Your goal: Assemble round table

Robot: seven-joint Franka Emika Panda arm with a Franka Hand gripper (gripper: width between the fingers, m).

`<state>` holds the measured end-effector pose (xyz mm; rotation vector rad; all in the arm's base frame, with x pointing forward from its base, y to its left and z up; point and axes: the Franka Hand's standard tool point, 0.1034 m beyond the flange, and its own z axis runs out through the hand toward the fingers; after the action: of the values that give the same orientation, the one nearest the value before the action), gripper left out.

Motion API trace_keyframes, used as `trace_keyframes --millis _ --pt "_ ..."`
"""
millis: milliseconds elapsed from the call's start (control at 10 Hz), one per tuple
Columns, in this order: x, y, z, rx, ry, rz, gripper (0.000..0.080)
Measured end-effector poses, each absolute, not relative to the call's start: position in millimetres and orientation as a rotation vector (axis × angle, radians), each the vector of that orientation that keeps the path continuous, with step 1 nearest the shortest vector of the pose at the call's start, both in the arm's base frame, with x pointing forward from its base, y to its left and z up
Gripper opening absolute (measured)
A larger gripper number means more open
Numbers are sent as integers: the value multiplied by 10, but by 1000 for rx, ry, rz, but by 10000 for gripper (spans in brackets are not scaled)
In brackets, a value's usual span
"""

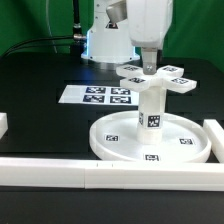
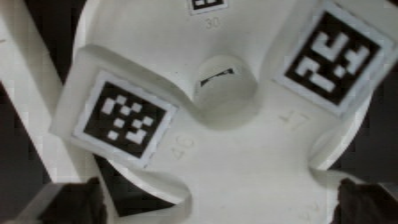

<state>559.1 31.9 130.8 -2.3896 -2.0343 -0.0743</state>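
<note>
Arm: upright above assembly, fingers [image 1: 148, 62] pointing down, spread wide, empty | Disc [image 1: 150, 142] on surface [image 1: 40, 120], near front; post [image 1: 152, 108] upright on it; cross-shaped foot [image 1: 152, 78] on top | Wrist view only: numbers on foot's arms

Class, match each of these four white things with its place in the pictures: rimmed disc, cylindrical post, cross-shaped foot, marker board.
Things: 1 large white rimmed plastic disc; 2 short white cylindrical post; 3 white cross-shaped foot; 4 thin flat white marker board.
Places: A on top of the post, under the open gripper; B flat on the black table, apart from the stack; C upright on the disc's hub; D bottom of the stack.
Pairs: 1-D, 2-C, 3-A, 4-B.
</note>
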Motion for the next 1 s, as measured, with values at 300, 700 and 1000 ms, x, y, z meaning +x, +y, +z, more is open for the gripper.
trace_keyframes --millis 300,700,1000 --pt "5559 369 1269 -2198 -2280 -58 649" --pt "5489 350 1153 -2198 -2260 -33 649" --pt "5476 352 1117 -2209 -2244 -25 649"
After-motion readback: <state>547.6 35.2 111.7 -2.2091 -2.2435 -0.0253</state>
